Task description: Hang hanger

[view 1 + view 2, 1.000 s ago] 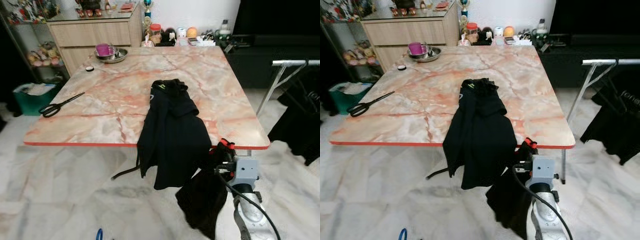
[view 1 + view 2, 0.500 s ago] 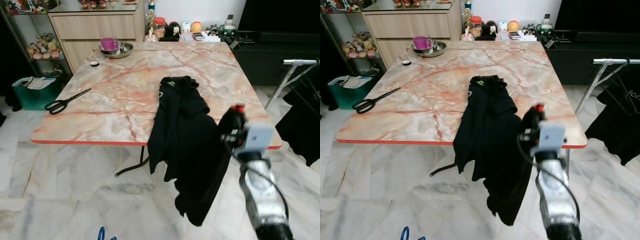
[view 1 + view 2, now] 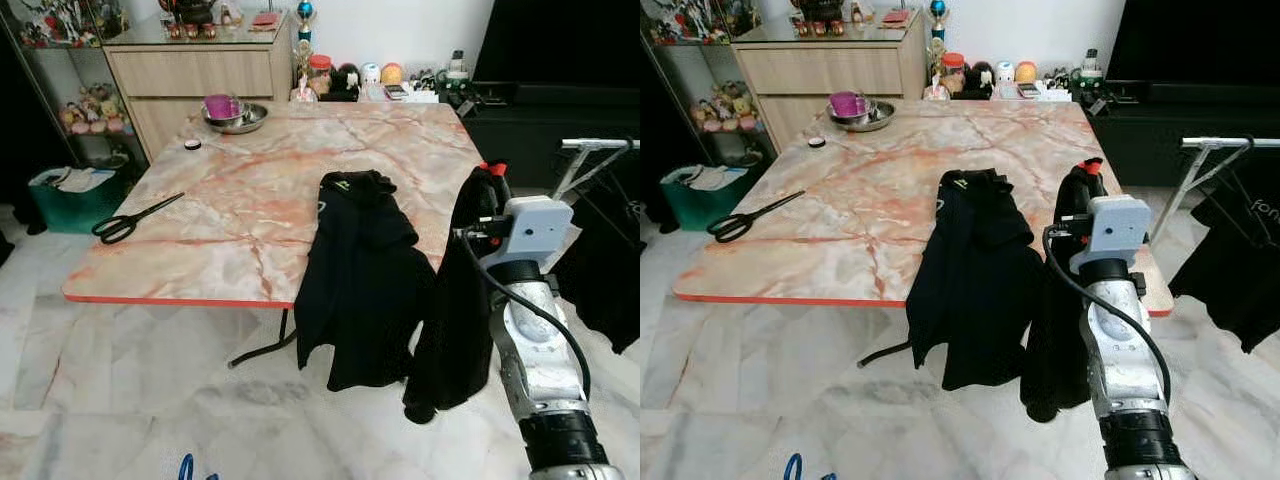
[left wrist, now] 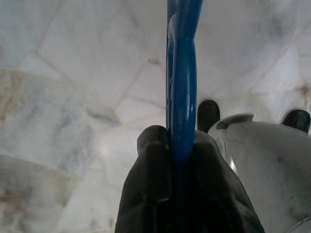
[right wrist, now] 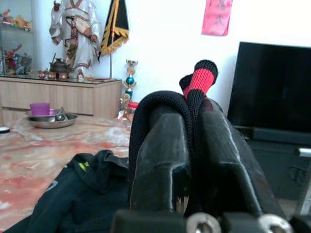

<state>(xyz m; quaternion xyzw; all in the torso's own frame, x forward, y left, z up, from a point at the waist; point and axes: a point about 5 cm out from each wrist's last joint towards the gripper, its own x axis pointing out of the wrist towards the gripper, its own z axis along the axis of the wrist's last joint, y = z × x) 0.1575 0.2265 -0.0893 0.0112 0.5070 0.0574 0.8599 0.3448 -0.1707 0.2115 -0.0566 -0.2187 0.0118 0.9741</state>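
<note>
The right gripper [image 5: 194, 145] is raised beside the marble table [image 3: 230, 210], fingers pinched on a black garment with a red-trimmed edge [image 3: 462, 290], which hangs limp down toward the floor. A second black garment [image 3: 360, 270] is draped over the table's near edge, partly hanging off. The blue hanger [image 4: 182, 77] is down low on the left, a glossy plastic bar clamped tight in the left gripper [image 4: 181, 160] above the marble floor [image 4: 73, 97]. Scissors [image 3: 135, 217] and a metal bowl [image 3: 236, 115] sit on the tabletop. A clothes rack [image 3: 598, 146] stands off right.
</note>
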